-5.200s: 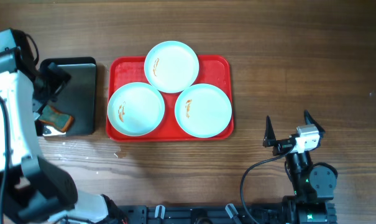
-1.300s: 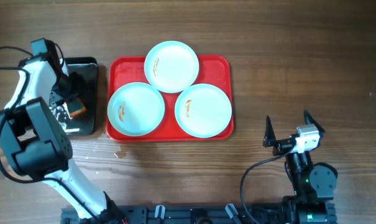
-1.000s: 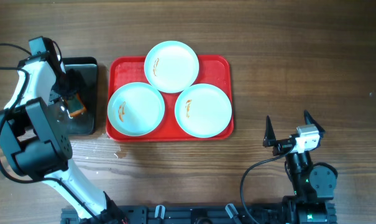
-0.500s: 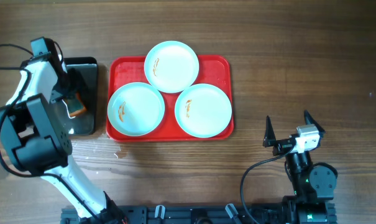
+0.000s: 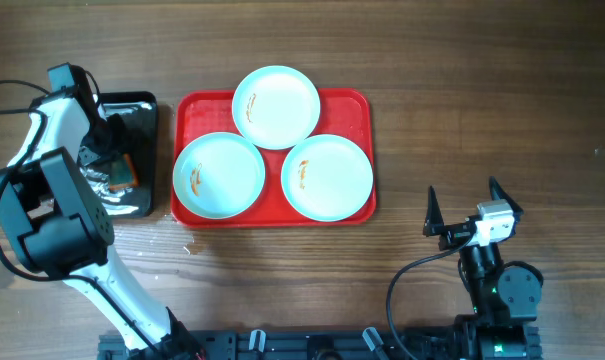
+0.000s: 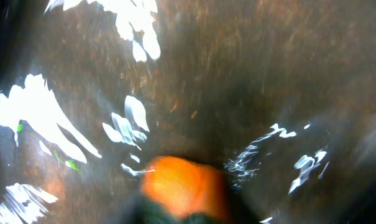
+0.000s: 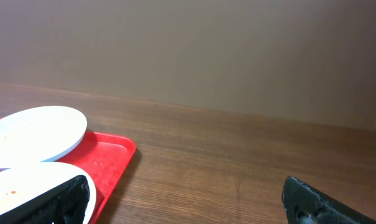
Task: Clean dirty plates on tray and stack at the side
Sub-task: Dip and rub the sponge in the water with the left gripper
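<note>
Three pale plates with brown smears lie on the red tray (image 5: 357, 105): one at the back (image 5: 276, 107), one front left (image 5: 219, 175), one front right (image 5: 327, 177). My left gripper (image 5: 110, 165) is down inside the black tray (image 5: 142, 110) left of the red one. In the blurred left wrist view, an orange and green sponge (image 6: 181, 183) shows at the bottom; that gripper (image 6: 184, 208) is a little open and opening. My right gripper (image 5: 462, 190) rests open near the front right, empty, its fingers (image 7: 312, 202) wide apart.
The black tray's floor is wet and shiny (image 6: 63, 124). In the right wrist view the red tray's corner (image 7: 113, 155) and two plates (image 7: 38, 134) lie to the left of bare wooden table (image 7: 237, 162).
The left gripper's jaws have closed in on the sponge in the black tray, and the arm came down and turned. The plates and the right arm have not moved.
</note>
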`<act>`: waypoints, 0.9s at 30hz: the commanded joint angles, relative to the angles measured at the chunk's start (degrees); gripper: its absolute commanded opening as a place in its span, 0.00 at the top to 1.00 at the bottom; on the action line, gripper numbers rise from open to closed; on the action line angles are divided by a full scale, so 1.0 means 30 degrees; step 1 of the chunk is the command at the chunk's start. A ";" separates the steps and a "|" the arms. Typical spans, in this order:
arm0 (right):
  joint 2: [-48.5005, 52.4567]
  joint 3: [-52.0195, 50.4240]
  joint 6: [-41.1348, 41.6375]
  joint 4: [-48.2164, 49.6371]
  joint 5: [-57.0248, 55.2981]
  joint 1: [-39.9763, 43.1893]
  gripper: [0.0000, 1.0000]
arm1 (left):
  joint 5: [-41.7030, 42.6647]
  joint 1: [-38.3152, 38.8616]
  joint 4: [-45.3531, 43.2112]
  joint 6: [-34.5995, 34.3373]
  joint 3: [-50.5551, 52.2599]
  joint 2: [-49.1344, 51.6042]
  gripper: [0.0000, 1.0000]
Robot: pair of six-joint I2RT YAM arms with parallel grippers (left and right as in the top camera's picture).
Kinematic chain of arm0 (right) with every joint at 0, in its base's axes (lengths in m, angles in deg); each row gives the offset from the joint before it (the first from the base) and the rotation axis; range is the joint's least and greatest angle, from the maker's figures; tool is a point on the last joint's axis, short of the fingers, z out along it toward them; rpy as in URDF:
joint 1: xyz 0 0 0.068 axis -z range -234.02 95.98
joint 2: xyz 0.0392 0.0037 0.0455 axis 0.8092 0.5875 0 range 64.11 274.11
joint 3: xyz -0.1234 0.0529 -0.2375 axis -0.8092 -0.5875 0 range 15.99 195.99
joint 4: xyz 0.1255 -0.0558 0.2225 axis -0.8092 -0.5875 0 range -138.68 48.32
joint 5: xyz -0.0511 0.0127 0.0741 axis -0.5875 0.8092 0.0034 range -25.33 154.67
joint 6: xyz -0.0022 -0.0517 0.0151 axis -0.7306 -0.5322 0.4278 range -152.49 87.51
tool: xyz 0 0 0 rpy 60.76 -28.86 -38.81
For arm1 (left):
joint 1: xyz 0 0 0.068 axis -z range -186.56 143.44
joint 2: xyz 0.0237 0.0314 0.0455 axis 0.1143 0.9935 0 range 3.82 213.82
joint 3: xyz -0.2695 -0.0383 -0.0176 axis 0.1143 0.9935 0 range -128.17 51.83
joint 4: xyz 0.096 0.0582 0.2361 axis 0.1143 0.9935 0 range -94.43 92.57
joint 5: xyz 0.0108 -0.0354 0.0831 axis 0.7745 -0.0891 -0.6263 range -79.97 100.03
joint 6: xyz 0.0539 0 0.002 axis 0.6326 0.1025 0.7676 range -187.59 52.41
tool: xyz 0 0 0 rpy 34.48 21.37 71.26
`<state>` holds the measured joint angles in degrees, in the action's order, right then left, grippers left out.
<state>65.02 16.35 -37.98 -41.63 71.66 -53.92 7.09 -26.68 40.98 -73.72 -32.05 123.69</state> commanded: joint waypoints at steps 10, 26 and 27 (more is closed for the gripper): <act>-0.0087 -0.0015 -0.0153 0.0095 -0.0262 0.0102 0.00 | 0.0903 -0.0138 0.4692 -0.0109 -0.0466 -0.0918 0.15; -0.0087 -0.0015 -0.0153 0.0095 -0.0262 0.0102 0.00 | -0.0911 -0.0131 0.3002 -0.0109 0.0954 -0.0925 0.16; -0.0087 -0.0015 -0.0160 0.0087 -0.0262 0.0102 0.00 | -0.0911 -0.0131 0.2929 -0.0109 0.0954 -0.0925 0.00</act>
<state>65.00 16.35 -37.98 -41.61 71.66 -53.90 6.35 -26.88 50.36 -73.89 -29.43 122.19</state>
